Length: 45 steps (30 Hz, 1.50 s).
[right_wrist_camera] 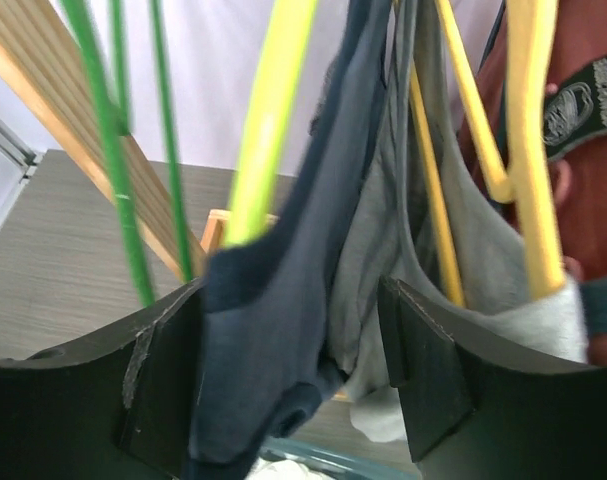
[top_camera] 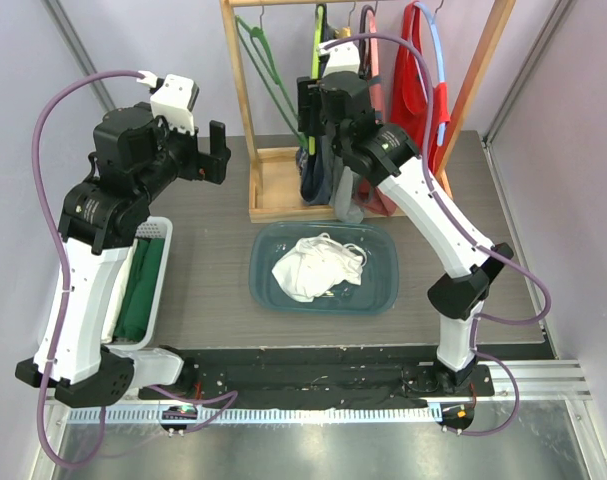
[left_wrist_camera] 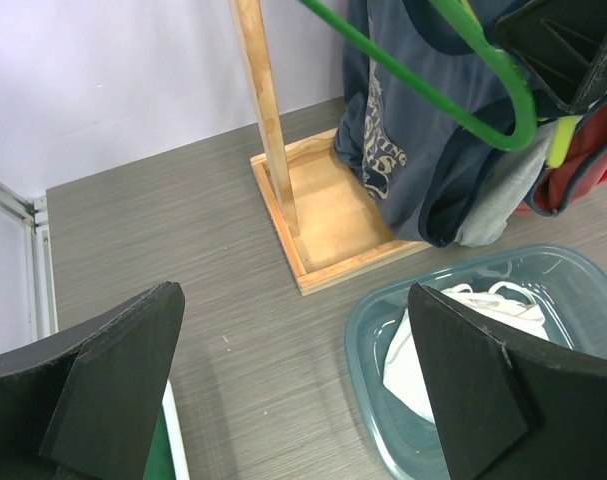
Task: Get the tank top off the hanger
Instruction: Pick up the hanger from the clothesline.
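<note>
The navy tank top [right_wrist_camera: 283, 250] is hanging on the wooden rack [top_camera: 245, 120], draped over a yellow-green hanger [right_wrist_camera: 268, 110] near the middle of the rack's rail. The right gripper [right_wrist_camera: 291, 330] is reaching into the rack from the front. Its fingers [right_wrist_camera: 163, 380] are standing apart, with the top's lower fabric hanging between them and brushing the finger nearer the rack's left post. A grey top [right_wrist_camera: 383, 220] on a yellow hanger [right_wrist_camera: 528, 150] is hanging just beside the navy one, toward the rack's right post. A red garment [top_camera: 415, 80] is hanging further that way. A bare green hanger [left_wrist_camera: 423, 90] is hanging on the rack's left side.

The left gripper [left_wrist_camera: 293, 340] is hovering left of the rack, well apart from it. Its jaws are spread wide and holding nothing.

In front of the rack's base, a blue bin [top_camera: 383, 290] is holding a white cloth [top_camera: 313, 265]. Far left of the rack, a white basket [top_camera: 161, 235] is holding a green cloth [top_camera: 141, 290].
</note>
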Tool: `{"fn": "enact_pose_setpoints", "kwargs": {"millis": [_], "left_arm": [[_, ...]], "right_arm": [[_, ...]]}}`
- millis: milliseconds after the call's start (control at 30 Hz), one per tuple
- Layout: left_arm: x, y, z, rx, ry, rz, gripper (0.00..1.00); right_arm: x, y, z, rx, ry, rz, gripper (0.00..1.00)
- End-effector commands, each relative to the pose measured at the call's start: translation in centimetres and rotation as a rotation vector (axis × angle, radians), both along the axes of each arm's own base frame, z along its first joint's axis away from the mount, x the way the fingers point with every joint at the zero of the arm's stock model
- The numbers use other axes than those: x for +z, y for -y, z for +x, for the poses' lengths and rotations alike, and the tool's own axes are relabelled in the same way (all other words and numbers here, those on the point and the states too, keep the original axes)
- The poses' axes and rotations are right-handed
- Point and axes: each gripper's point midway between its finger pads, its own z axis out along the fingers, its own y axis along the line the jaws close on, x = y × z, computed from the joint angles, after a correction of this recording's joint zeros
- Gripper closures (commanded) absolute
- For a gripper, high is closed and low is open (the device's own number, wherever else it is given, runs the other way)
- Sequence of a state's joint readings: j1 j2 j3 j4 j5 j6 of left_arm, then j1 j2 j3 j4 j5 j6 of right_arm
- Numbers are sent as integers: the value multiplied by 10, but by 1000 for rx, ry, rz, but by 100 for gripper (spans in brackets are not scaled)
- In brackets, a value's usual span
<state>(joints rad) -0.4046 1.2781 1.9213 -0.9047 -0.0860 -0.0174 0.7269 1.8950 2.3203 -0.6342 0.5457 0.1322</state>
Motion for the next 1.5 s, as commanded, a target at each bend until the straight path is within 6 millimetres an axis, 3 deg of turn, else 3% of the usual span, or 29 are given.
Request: {"fn": "enact_pose_setpoints", "kwargs": {"millis": [0,467,600,933,1267,1467], "left_arm": [[20,-2,-3,-3,77,-22,0],[19,-1,-7,-12,74,-27,0],[21,-3,-10,-11,78,-27,1],[18,-6,-12,-3,78,-20,0],[17,-8,-13,6,80,-19,0],[16,-9,-12,9,79,-18,0]], "right_arm": [[25,20,-13,-11,32,59,32],[20,23,-13,15,33,38,66],[27,23,-8,13,63,26,99],[64,32,-10,16,221,21,99],[128,50,-26,-10,427,92,99],[137,54,-33,-6,443,116,99]]}}
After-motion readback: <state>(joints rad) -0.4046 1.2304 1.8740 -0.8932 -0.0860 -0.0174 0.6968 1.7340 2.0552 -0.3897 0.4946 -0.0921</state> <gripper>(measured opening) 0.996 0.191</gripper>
